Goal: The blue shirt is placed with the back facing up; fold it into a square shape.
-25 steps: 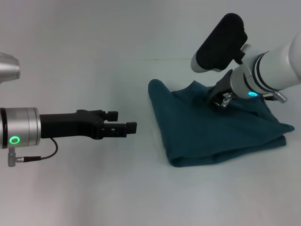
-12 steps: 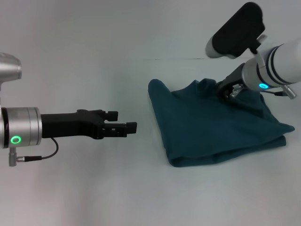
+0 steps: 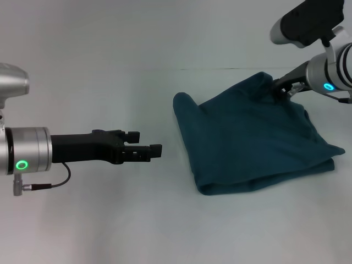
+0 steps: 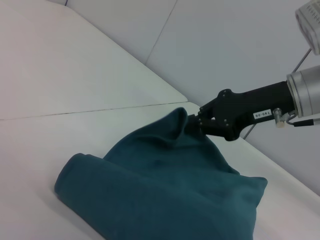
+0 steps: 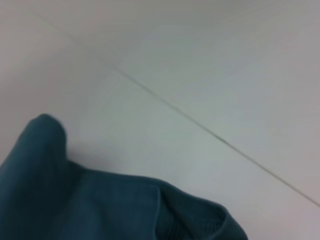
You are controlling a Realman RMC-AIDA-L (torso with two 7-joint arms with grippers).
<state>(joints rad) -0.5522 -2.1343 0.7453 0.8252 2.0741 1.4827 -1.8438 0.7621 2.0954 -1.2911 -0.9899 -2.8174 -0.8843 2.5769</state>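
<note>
The blue shirt lies folded on the white table, right of centre. The right gripper is clenched on its far edge (a peak of cloth lifted). The left gripper hovers well apart, fingers wide open, holding nothing.

The blue shirt lies folded on the right half of the table, its folded edge toward the middle. The right gripper sits at the shirt's far edge, closed on a raised peak of cloth there. The left gripper hovers over the table's left half, well apart from the shirt, pointing toward it.
</note>
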